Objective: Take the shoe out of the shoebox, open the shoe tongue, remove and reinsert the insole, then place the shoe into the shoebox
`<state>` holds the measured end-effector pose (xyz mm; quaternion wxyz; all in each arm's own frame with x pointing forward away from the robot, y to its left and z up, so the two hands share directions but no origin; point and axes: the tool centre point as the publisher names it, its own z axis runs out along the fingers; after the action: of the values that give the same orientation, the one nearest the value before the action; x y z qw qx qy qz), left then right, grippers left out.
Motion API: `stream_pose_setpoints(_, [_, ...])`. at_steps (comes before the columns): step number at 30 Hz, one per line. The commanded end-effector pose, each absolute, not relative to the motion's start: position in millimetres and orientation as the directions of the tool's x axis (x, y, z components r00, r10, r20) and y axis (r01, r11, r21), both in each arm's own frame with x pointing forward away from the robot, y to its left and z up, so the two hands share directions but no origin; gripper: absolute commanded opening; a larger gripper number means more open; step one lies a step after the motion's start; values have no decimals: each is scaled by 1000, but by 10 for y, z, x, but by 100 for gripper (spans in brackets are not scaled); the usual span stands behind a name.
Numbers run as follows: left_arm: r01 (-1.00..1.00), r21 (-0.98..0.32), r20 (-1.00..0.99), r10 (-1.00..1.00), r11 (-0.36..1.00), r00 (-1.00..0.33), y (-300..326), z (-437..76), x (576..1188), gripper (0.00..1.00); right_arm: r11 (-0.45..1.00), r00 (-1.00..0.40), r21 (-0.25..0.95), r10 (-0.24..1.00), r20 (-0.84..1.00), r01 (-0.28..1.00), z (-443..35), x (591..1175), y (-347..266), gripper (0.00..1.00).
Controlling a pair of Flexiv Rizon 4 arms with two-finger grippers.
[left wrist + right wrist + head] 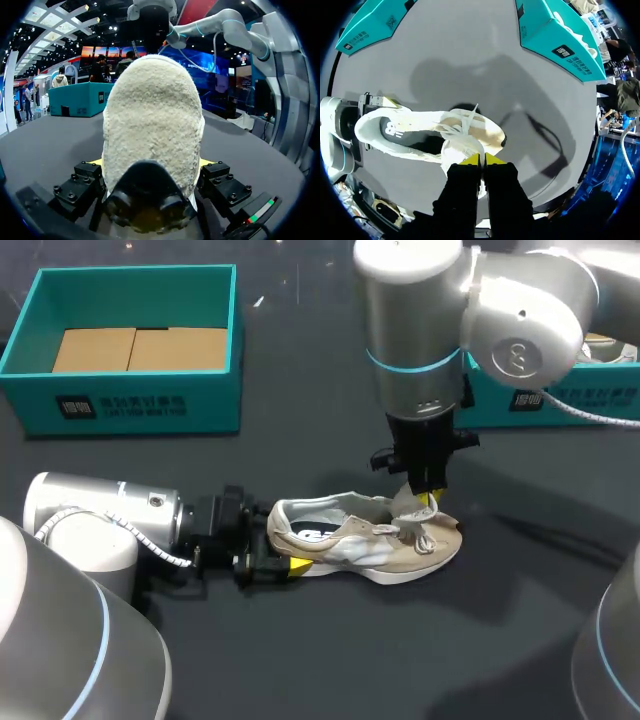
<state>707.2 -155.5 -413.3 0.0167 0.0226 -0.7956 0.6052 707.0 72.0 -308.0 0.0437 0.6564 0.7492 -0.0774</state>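
From above, the shoe lies on its sole on the dark table, outside the teal shoebox and well apart from it, toward the robot and off toward the box's right corner. Two cardboard inserts lie inside the shoebox. The left gripper comes in level with the table and clamps the heel, the end of the shoe nearer the shoebox. The right gripper hangs straight down over the far end and pinches the raised tongue.

In the left wrist view, the fuzzy heel of the shoe sits squarely between the fingers of the left gripper. The yellow fingertips press it from both sides and stand wide apart.

In the right wrist view, the fingers of the right gripper are almost together, nipping the tongue above the laces. The shoe stretches away from them toward the side where the shoebox stands.
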Motion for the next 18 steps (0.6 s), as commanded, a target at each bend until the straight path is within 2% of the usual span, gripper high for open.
stream_pose_setpoints(1, [-56,-962,53,-18,267,-998,-1576,-4151,7062,0,117,-123,-67,988,-89,991,-3221,7096,589,0])
stream_pose_setpoints(9, [-56,-962,53,-18,267,-998,-1576,-4151,7062,0,72,-78,-55,988,-130,996,-3259,7114,486,0])
stream_pose_setpoints(14, [-56,-962,53,-18,267,-998,-1576,-4151,7062,0,15,-21,-48,990,-138,999,-3315,7104,397,30])
stream_pose_setpoints(16, [-56,-962,53,-18,267,-998,-1576,-4151,7062,0,-9,4,-38,990,-139,999,-3326,7089,359,47])
stream_pose_setpoints(18, [-56,-962,53,-18,267,-998,-1576,-4151,7062,0,-32,27,-34,988,-151,999,-3342,7082,327,49])
